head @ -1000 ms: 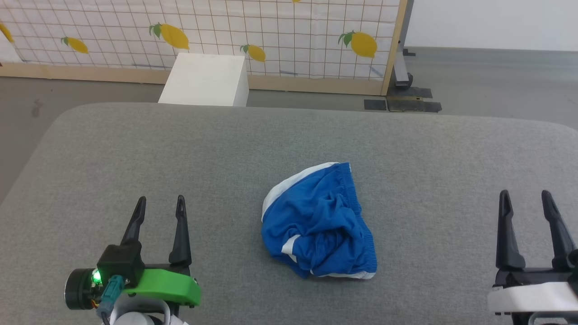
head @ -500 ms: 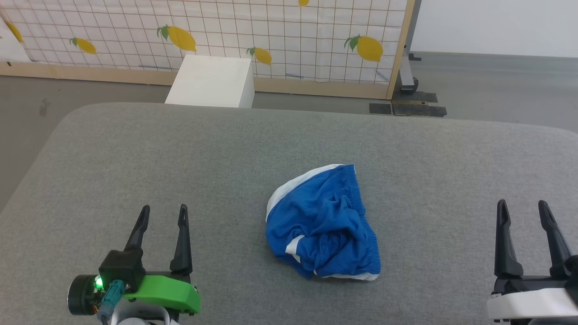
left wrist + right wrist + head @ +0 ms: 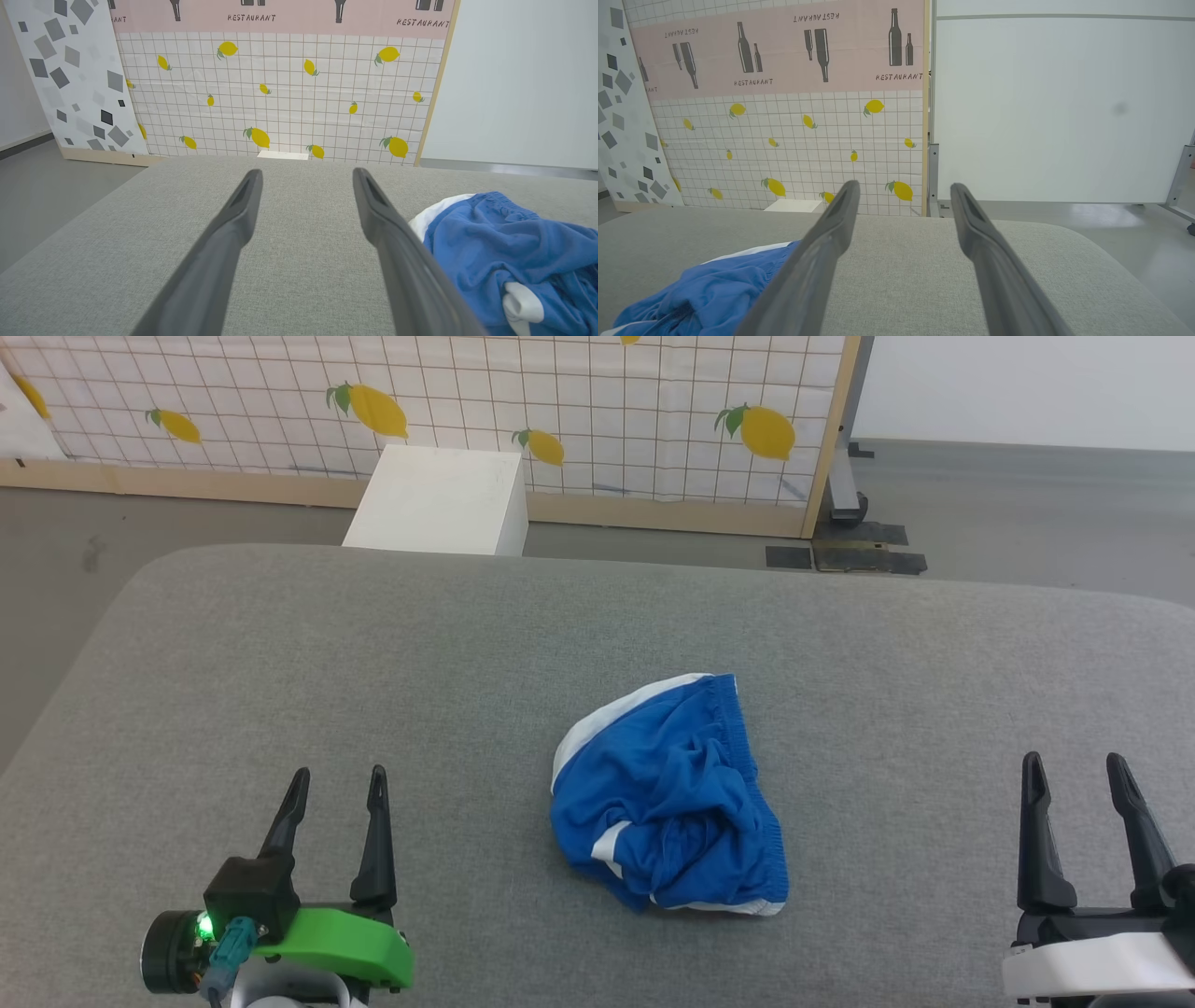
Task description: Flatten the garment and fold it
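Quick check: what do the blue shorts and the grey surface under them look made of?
The garment: thin, soft, synthetic-looking fabric with a faint sheen; it lies limp in fine crumpled folds. The grey surface: matte woven cloth, probably over padding; fine weave shows, corners are rounded.

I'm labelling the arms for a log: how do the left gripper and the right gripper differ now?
The left gripper has a bright green housing with a lit green light; the right gripper has a white one. The left gripper stands nearer the garment, on its left; the right gripper stands farther off, on its right. Both are open, empty and clear of the garment, above the grey surface.
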`<state>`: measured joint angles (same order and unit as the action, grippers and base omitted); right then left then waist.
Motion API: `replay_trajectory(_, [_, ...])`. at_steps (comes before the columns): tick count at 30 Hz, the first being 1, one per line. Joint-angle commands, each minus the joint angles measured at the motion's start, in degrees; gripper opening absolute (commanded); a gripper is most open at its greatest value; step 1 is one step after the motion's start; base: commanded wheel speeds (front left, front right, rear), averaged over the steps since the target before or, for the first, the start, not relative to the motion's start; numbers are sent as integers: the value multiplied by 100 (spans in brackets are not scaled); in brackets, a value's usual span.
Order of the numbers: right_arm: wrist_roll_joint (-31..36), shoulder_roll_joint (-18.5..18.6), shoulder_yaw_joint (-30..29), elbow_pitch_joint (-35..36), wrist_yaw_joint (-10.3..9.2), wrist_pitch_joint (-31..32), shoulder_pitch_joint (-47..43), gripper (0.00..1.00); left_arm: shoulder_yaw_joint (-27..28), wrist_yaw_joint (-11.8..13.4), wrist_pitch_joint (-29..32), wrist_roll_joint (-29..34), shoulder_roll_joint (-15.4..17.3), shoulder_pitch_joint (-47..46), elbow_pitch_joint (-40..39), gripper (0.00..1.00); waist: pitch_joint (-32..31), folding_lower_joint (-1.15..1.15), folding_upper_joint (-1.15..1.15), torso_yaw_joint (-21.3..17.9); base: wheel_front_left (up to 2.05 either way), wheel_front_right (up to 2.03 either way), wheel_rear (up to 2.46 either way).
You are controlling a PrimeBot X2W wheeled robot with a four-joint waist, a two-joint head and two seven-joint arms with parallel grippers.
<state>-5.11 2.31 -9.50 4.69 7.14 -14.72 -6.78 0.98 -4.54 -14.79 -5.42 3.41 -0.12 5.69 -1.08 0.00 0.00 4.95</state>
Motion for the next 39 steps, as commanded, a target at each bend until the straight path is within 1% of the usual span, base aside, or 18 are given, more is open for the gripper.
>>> replay_trajectory(1, [-29, -3, 16, -15, 35, -28, -41, 100, 15, -36, -20, 44, -37, 21, 25, 100, -12, 0, 0, -3, 0, 0, 0])
replay_trajectory(12, [-19, -3, 23, -25, 35, -28, -60, 100, 21, -69, -20, 46, -50, 26, 135, 100, -77, 0, 0, 8, 0, 0, 0])
replay_trajectory(19, [78, -3, 121, 416, 35, -28, 187, 100, -32, -30, -20, 67, -52, 8, 177, 100, -74, 0, 0, 43, 0, 0, 0])
replay_trajectory(21, [166, -3, 267, 460, 35, -28, 265, 100, -51, -18, -20, 61, -52, 7, 189, 100, -60, 0, 0, 57, 0, 0, 0])
replay_trajectory(23, [369, -3, 552, 322, 35, -28, 324, 100, -70, -1, -20, 49, -52, 12, 200, 100, -42, 0, 0, 62, 0, 0, 0])
replay_trajectory(25, [599, -3, 850, -5, 35, -28, 391, 100, -95, 16, -20, 37, -53, 23, 219, 100, -17, 0, 0, 66, 0, 0, 0])
replay_trajectory(26, [700, -3, 1000, -281, 35, 35, 432, 100, -108, 23, -20, 33, -53, 23, 226, 100, -9, 0, 0, 69, 0, 0, 0])
replay_trajectory(29, [791, 229, 1554, -867, 35, 863, 681, 100, -137, 45, -20, 10, -53, 20, 249, 100, 35, 0, 0, 80, 0, 0, 0])
replay_trajectory(33, [575, 600, 2179, -1236, 35, 1926, 1163, 100, -183, 99, -20, -47, -53, -14, 255, 100, 147, 0, 0, 88, 0, 0, 0])
replay_trajectory(35, [537, 863, 2586, -1477, 35, 2602, 1402, 100, -226, 122, -20, -72, -53, -47, 263, 100, 212, 0, 0, 101, 0, 0, 0])
replay_trajectory(39, [125, 1157, 3232, -1835, 35, 3688, 1911, 100, -300, 149, -20, -122, -53, -130, 296, 100, 330, 0, 0, 167, 0, 0, 0])
